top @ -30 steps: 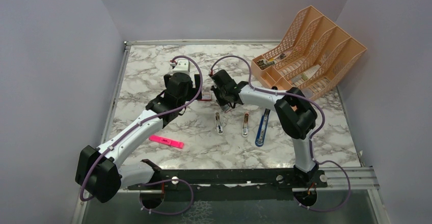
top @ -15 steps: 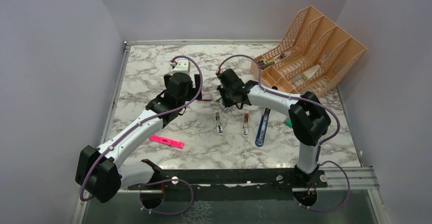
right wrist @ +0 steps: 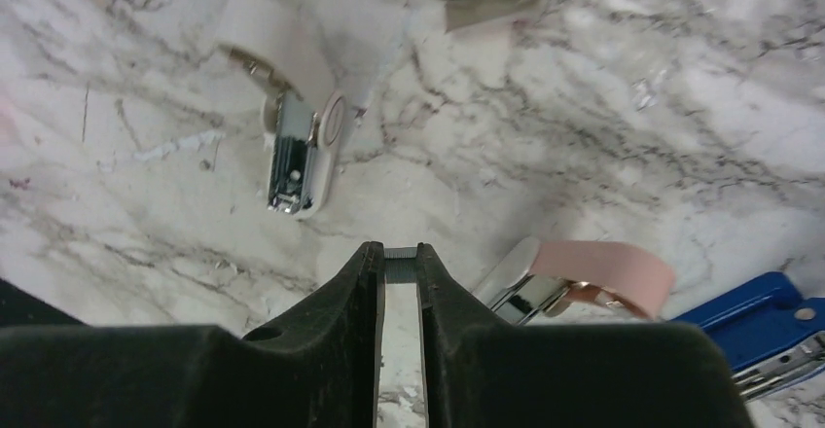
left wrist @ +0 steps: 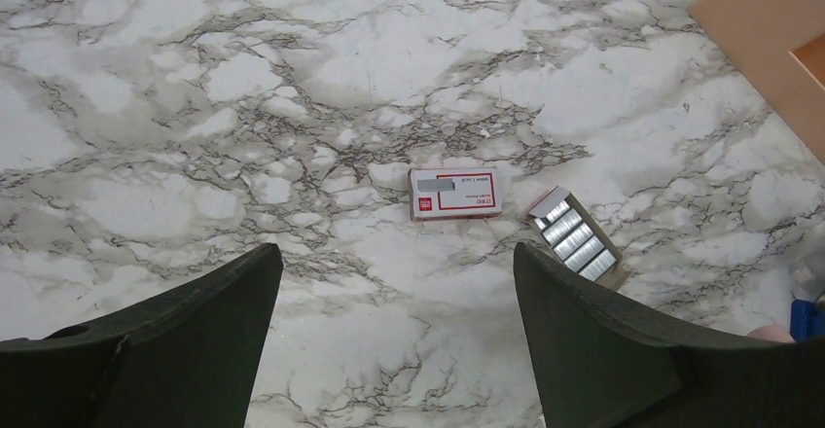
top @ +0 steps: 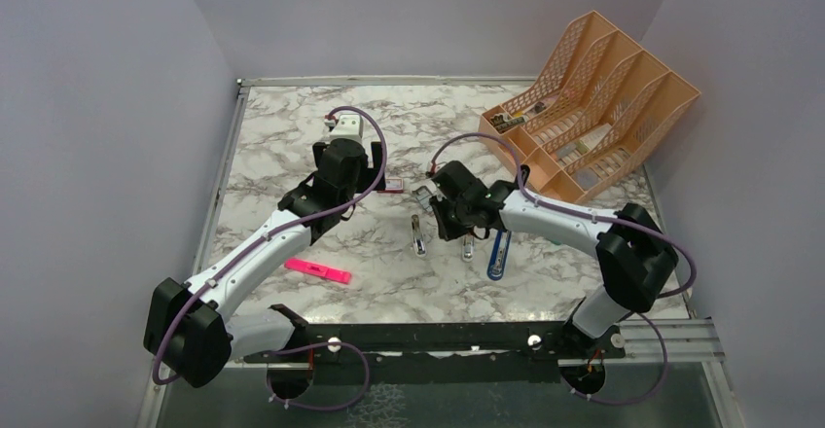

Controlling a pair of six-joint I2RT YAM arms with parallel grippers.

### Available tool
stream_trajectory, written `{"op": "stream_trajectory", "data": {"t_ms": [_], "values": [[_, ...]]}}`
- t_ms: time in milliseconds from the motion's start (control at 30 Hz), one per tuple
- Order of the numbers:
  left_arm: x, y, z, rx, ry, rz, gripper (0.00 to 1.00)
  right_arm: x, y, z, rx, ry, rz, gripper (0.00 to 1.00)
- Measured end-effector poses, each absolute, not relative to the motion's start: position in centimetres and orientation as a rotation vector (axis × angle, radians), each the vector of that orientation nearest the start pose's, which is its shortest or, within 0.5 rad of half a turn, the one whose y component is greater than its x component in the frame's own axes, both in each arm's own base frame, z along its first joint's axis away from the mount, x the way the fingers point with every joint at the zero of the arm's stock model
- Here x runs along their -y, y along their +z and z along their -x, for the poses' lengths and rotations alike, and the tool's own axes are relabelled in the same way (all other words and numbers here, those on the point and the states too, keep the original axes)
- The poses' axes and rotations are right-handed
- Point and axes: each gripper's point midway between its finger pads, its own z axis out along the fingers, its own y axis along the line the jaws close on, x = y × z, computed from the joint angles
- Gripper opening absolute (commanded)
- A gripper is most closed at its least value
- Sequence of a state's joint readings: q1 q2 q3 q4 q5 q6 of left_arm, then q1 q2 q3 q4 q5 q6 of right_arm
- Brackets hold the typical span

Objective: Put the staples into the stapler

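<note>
Marble table [top: 389, 292]: pink highlighter [top: 316, 270] nearest the arm bases. Beyond it, right gripper [right wrist: 399, 253] clenched on a thin grey strip, probably the staples [right wrist: 399, 251], though the fingertips half hide it; it sits between pink stapler [right wrist: 302, 156] and second pink stapler [right wrist: 584, 277], blue stapler [right wrist: 769, 336] alongside. Farther on, left gripper [left wrist: 397, 258] spread wide above red-and-white box [left wrist: 455, 193] and staple tray [left wrist: 574, 236]. Orange file rack [top: 593, 97] at back

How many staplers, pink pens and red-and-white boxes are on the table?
Staplers: 3
Pink highlighter pen: 1
Red-and-white box: 1
Total: 5
</note>
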State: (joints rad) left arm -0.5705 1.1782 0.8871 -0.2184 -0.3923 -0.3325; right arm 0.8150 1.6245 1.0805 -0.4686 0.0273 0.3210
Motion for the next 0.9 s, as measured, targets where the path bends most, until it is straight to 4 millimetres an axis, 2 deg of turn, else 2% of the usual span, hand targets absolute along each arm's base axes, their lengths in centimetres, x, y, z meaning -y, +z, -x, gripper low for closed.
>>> {"op": "stream_trajectory", "data": {"t_ms": [233, 367, 600, 900], "values": [[14.9, 19.7, -33.4, -2.030, -0.164, -0.002, 0.89, -28.1, 4.8, -20.5, -2.606, 0.386, 0.764, 0.23], [14.9, 20.0, -33.3, -2.022, -0.168, 0.000, 0.89, -28.2, 4.1, -18.7, -2.621, 0.374, 0.839, 0.24], [14.8, 20.2, -33.3, -2.016, -0.166, 0.000, 0.90, -28.1, 3.1, -17.6, -2.645, 0.343, 0.899, 0.26], [14.7, 20.2, -33.3, -2.015, -0.163, 0.002, 0.90, -27.5, 1.9, -17.4, -2.666, 0.267, 0.924, 0.30]]}}
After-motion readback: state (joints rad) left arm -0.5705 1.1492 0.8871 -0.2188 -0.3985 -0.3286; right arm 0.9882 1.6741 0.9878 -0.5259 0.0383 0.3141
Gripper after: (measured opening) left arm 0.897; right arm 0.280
